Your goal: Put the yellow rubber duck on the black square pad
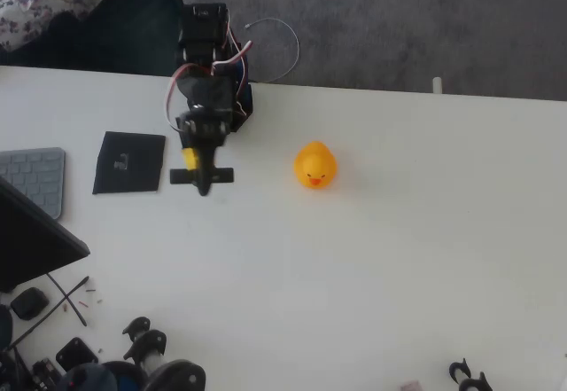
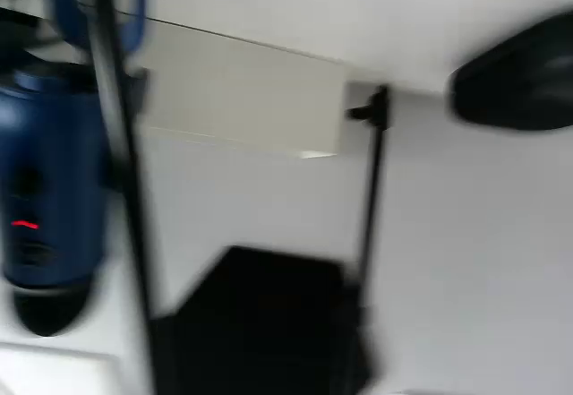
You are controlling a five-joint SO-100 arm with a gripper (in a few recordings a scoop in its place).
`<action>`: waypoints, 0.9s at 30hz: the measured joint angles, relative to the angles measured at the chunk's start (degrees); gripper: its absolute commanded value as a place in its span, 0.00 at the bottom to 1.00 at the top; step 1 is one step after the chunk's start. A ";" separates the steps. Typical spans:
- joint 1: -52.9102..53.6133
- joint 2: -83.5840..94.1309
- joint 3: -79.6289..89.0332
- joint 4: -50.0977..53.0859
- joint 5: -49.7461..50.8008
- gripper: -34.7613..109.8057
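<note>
1. Nearest the overhead camera stands the black arm, its claw [image 1: 203, 178] hanging over bare desk [image 1: 399, 258]; whether the claw is released or clenched, I cannot tell, but it carries nothing.
2. Yellow rubber duck [image 1: 314, 164] sits on the desk well to the right of the claw, beak toward the lower edge of the overhead view, roughly level with the claw.
3. Black square pad [image 1: 129, 162] lies flat just left of the claw, so duck and pad flank it on opposite sides.
4. Reaching right comes first, I judge.
5. Writing: a small pale mark sits on the pad, unreadable. No brand shows.
6. Grey keyboard [image 1: 35, 176] lies left of the pad.
</note>
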 measured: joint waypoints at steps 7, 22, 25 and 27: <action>-5.62 -3.69 0.18 2.99 -13.36 0.27; -28.83 -3.69 5.80 22.24 -32.52 0.27; -32.96 -3.69 5.80 25.49 -32.52 0.27; -35.24 -3.69 5.80 26.98 -32.52 0.27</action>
